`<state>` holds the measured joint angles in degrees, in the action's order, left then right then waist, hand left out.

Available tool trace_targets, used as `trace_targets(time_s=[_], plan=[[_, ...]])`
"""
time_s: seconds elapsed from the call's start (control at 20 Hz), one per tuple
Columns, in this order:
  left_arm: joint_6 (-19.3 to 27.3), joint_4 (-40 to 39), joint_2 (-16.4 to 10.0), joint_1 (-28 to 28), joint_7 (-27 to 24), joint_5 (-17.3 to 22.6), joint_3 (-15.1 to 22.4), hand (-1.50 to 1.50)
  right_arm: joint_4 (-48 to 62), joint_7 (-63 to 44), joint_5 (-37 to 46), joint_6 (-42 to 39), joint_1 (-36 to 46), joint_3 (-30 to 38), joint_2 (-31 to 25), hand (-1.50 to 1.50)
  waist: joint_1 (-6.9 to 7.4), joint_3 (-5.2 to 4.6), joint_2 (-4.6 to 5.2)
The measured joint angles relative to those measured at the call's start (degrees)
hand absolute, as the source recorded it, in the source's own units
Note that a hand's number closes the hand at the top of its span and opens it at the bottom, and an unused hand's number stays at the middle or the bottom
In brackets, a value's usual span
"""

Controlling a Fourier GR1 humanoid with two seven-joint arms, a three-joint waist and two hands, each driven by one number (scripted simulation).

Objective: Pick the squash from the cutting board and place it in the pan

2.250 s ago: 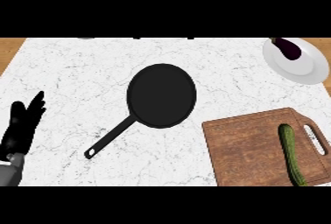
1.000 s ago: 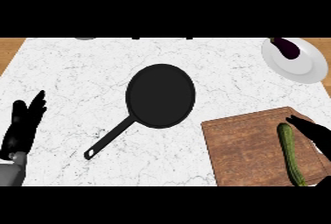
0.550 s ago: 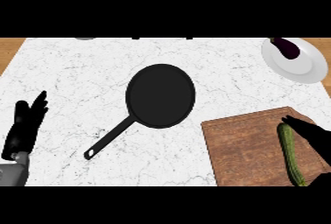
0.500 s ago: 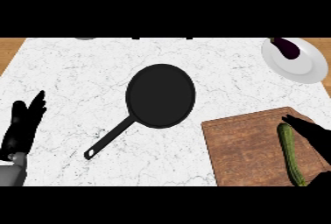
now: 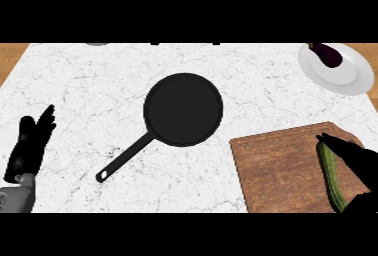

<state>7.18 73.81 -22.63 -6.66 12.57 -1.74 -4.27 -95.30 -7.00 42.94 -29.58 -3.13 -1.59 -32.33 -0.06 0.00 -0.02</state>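
You are looking steeply down at the white marble worktop [image 5: 88, 90], where the black pan [image 5: 183, 109] is sitting in the middle of the frame with its handle running toward the lower left. The squash [image 5: 329, 171], long and green, is lying on the wooden cutting board [image 5: 280, 170] in the lower right, close to the board's right edge and well apart from the pan. Your right hand [image 5: 356, 162] is coming in from the lower right corner and lying along the squash's right side; its fingers are showing stretched out toward the upper left, not wrapped round the squash. Your left hand [image 5: 28, 147] is resting at the left edge, relaxed, fingers pointing up. In the upper right, a white plate [image 5: 347, 82] is carrying a dark eggplant [image 5: 326, 54].
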Motion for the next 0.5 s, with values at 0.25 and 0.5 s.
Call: trace_targets(time_s=[0.25,0.5], plan=[[-1.5,-2.1,0.5,-1.7,-0.6,-0.8,-1.8,0.00,5.5,1.7,4.2,1.2,2.1,-0.3,2.2,-1.50,0.06,-0.07,-0.01],[-2.1,0.1,1.3,-0.7,0.2,-1.8,-2.5,0.00,7.4,3.6,8.0,2.9,3.9,-0.9,3.5,1.50,0.20,-0.24,-0.13]])
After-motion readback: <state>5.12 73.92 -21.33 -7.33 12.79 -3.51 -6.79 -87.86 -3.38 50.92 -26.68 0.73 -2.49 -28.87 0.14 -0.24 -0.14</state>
